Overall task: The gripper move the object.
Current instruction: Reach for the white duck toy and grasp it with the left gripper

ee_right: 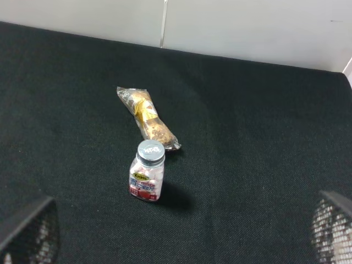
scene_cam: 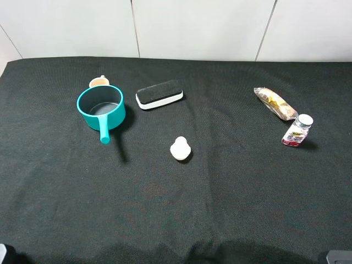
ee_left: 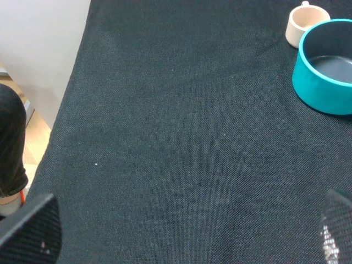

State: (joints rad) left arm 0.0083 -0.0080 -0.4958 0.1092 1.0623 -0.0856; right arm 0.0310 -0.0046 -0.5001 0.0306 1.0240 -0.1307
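The object (scene_cam: pixel 180 149), a small cream-white lump with a knob on a wider round base, sits on the black cloth near the middle of the exterior high view, apart from everything else. It shows in neither wrist view. My left gripper (ee_left: pixel 184 242) is open and empty, its fingertips (ee_left: pixel 33 231) wide apart above bare cloth at the table's near left. My right gripper (ee_right: pixel 179 236) is open and empty, its fingertips (ee_right: pixel 333 225) wide apart at the near right. Both grippers are far from the object.
A teal pot (scene_cam: pixel 100 107) with its handle toward the front stands at the back left, a small cream cup (scene_cam: pixel 99 82) behind it. A black-and-white eraser (scene_cam: pixel 159 94) lies right of the pot. A snack packet (scene_cam: pixel 275 103) and a silver-capped bottle (scene_cam: pixel 298 130) are at the right.
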